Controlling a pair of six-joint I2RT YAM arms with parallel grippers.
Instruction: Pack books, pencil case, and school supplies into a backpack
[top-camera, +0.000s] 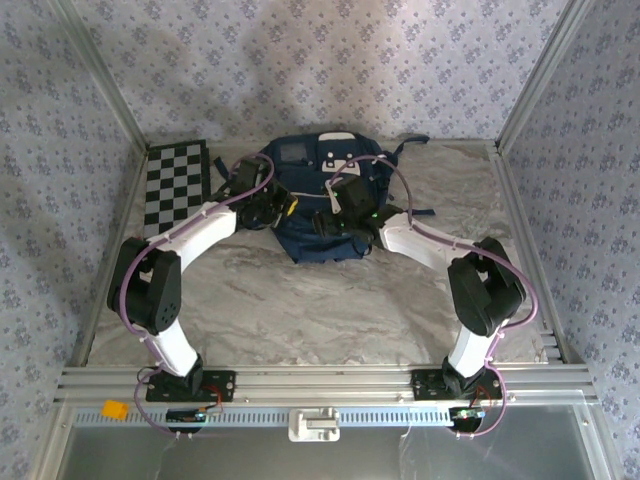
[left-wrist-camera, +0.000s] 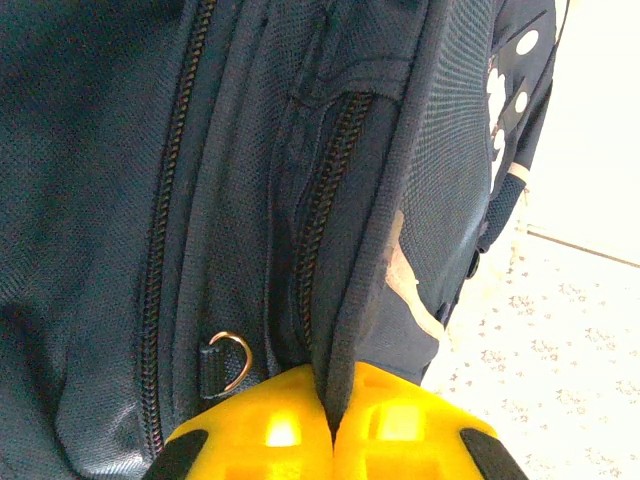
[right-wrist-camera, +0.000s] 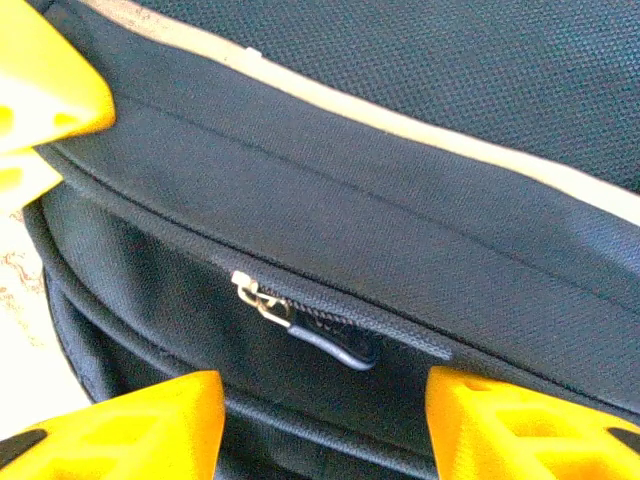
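"Left wrist view, closest in: what are the yellow left fingers (left-wrist-camera: 270, 425) doing?"

"They are pressed together. They are blocky moulded plastic with hollow pockets, and they pinch a raised fold of the backpack (left-wrist-camera: 100, 200) between them. The fold is a rounded seam of navy woven mesh."

"And past the pinch?"

"A small metal D-ring (left-wrist-camera: 232, 352) on a webbing loop sits just left of the fold, at the lower middle. Two dark zips (left-wrist-camera: 328, 200) run up the frame, one beside the fold and one further left. At the upper right the bag shows white dots, with a pale surface behind."

"Right wrist view?"

"The right fingers (right-wrist-camera: 140, 430) stand apart at the bottom corners. They are the same yellow plastic and grip nothing. Between and just beyond them lies a zip slider (right-wrist-camera: 255, 295) of pale metal with a dark, glossy pull tab (right-wrist-camera: 335, 345), at the left end of a zip line. Whether the fingers touch the cloth I cannot tell. Further up comes smooth navy cloth, then a cream trim stripe (right-wrist-camera: 400, 125), then coarser mesh."

"From the top external camera?"

"The metal frame rail is nearest, then the grey marbled counter (top-camera: 300, 310). The backpack lies at mid-frame toward the far edge, with both arms reaching onto it. A black-and-white chequered board (top-camera: 178, 185) lies flat at the upper left, to the left of the bag."
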